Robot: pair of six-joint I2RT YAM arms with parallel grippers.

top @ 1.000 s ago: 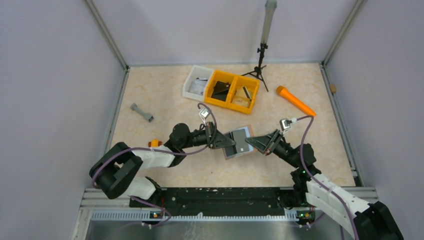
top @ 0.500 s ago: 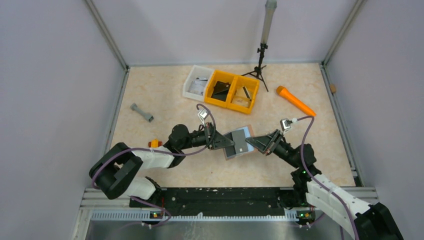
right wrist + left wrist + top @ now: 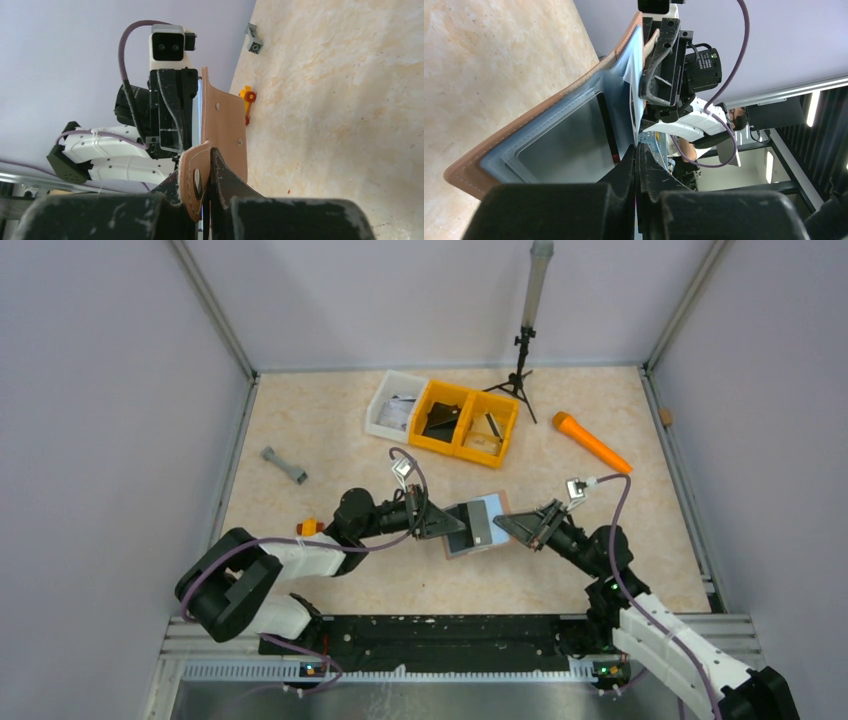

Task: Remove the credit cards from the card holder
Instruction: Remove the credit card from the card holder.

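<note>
The left gripper [image 3: 636, 150] is clenched, its two dark fingers pressed together on the pale blue-grey inner edge of the card holder [image 3: 559, 145]. Whether a card is also caught in that pinch cannot be told. Opposite it, the right gripper [image 3: 206, 161] is clamped on the holder's reddish-brown tab (the snap stud shows just at the fingertips).

From above, the two grippers face each other across the middle of the table [image 3: 330, 420], left gripper [image 3: 440, 524] on one side and right gripper [image 3: 512, 526] on the other. The card holder [image 3: 478, 523] is spread open between them, blue-grey lining up. A greyish credit card [image 3: 483, 530] lies in the lining, tucked into the holder. The left wrist view shows a stitched window pocket and a dark strip beside it, too thin to name. Whether the holder's lower corner touches the table cannot be told.

Farther back stand two yellow bins [image 3: 468, 425] with a white bin [image 3: 393, 405] touching them, and a small black tripod [image 3: 520, 365]. An orange tool [image 3: 592, 442] lies to the right, a grey dumbbell-shaped piece [image 3: 284, 465] to the left, and a small orange piece [image 3: 308, 527] sits near the left arm.
</note>
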